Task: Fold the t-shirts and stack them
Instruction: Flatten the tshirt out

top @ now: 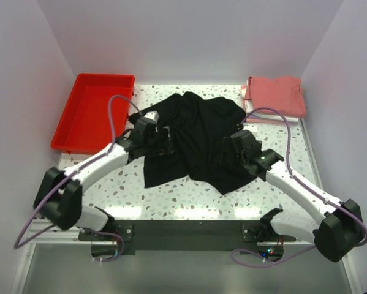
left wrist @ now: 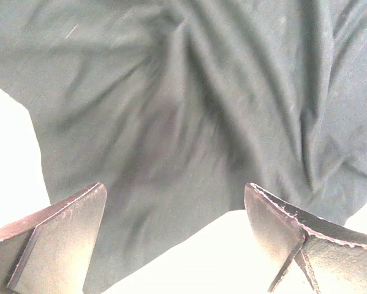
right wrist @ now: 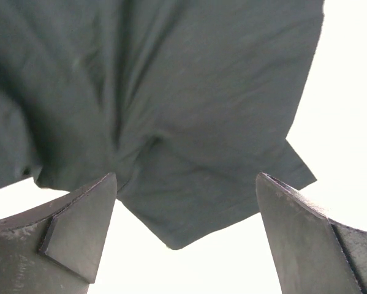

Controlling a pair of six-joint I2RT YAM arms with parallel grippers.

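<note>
A plain black t-shirt (top: pixel 195 138) lies crumpled and spread over the middle of the table. My left gripper (top: pixel 165 140) hovers over its left side, open and empty. In the left wrist view (left wrist: pixel 174 208) the black cloth (left wrist: pixel 189 110) fills the space ahead, and its hem runs between the fingers (left wrist: pixel 60 239). My right gripper (top: pixel 233 147) hovers over the shirt's right side, open and empty. In the right wrist view (right wrist: pixel 186 196) a corner of the black cloth (right wrist: pixel 195 202) lies between the fingers (right wrist: pixel 299 239). A folded salmon-red t-shirt (top: pixel 275 95) lies at the back right on paler folded cloth (top: pixel 257 117).
A red plastic tray (top: pixel 94 113) stands at the back left, with nothing seen in it. White walls close in the back and both sides. Purple cables loop off both arms. Bare speckled tabletop (top: pixel 189 199) shows in front of the black shirt.
</note>
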